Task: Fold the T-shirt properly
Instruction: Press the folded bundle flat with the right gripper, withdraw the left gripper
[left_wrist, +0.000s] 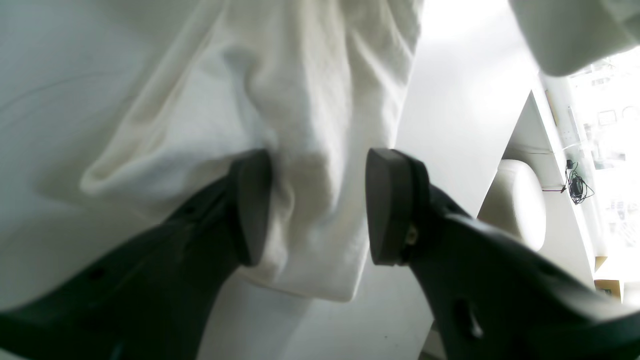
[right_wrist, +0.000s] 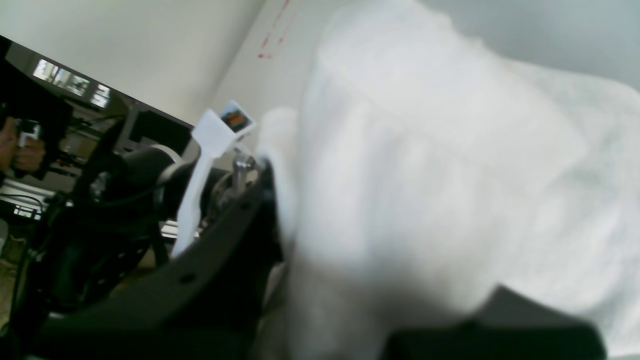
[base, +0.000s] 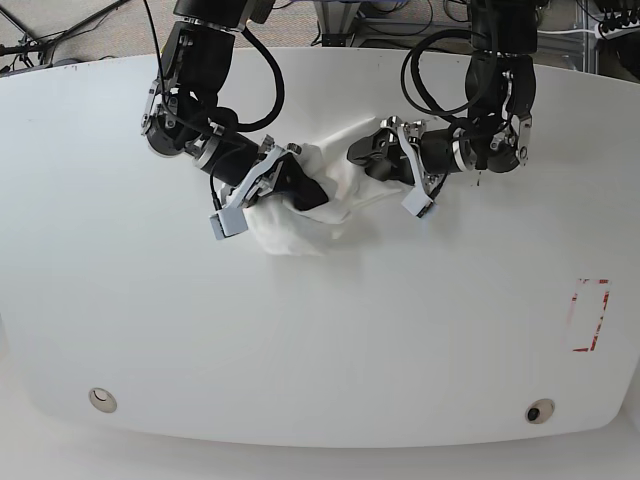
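Observation:
The white T-shirt (base: 300, 225) lies bunched in a crumpled heap at the table's middle back, held up between both arms; no print shows. In the base view my right gripper (base: 300, 188) is at the heap's left side and my left gripper (base: 362, 160) at its upper right. In the left wrist view a thick fold of T-shirt (left_wrist: 310, 100) fills the gap between the dark pads (left_wrist: 252, 205) of my left gripper (left_wrist: 318, 205), with a hem end hanging past them. In the right wrist view, blurred T-shirt (right_wrist: 425, 175) covers my right gripper (right_wrist: 385, 235), shut on it.
The white table (base: 320, 350) has a red rectangle mark (base: 590, 315) at its right and two round holes (base: 100, 400) (base: 540, 410) near the front edge. Cables and floor lie beyond the back edge. The other arm's white camera mount (right_wrist: 210, 165) is close beside my right gripper.

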